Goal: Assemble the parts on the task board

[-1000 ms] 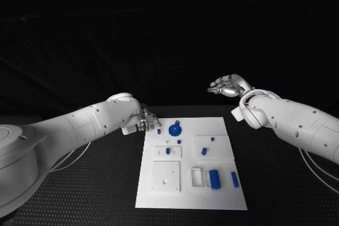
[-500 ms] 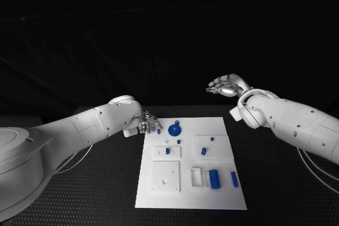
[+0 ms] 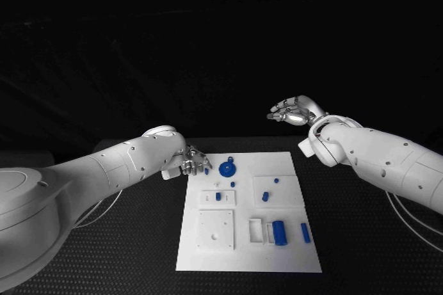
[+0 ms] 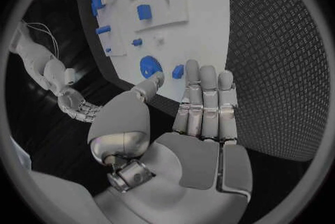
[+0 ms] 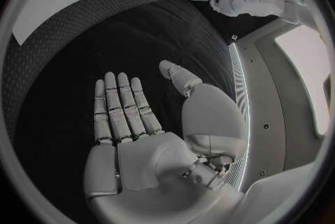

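Observation:
The white task board [image 3: 248, 251] lies in the middle of the black table. A round blue part [image 3: 229, 165] sits near its far edge, with small blue parts [image 3: 219, 196] below it and a thick blue cylinder [image 3: 280, 233] near the front right. My left hand [image 3: 191, 162] hovers at the board's far left corner. The left wrist view shows this hand [image 4: 202, 118] with bent fingers and nothing in it, its tips close to the round part [image 4: 149, 66] and a small blue part [image 4: 178, 71]. My right hand [image 3: 294, 111] is raised beyond the board's far right; it [image 5: 136, 140] is part open and holds nothing.
Textured black table [image 3: 369, 244] surrounds the board on all sides. White square blocks [image 3: 217, 230] and a white slot frame [image 3: 257, 231] are on the board. Thin cables [image 3: 97, 208] hang by the left arm.
My left arm has shifted slightly inward while its hand stays by the board's far left corner. My right hand has edged a little to the left.

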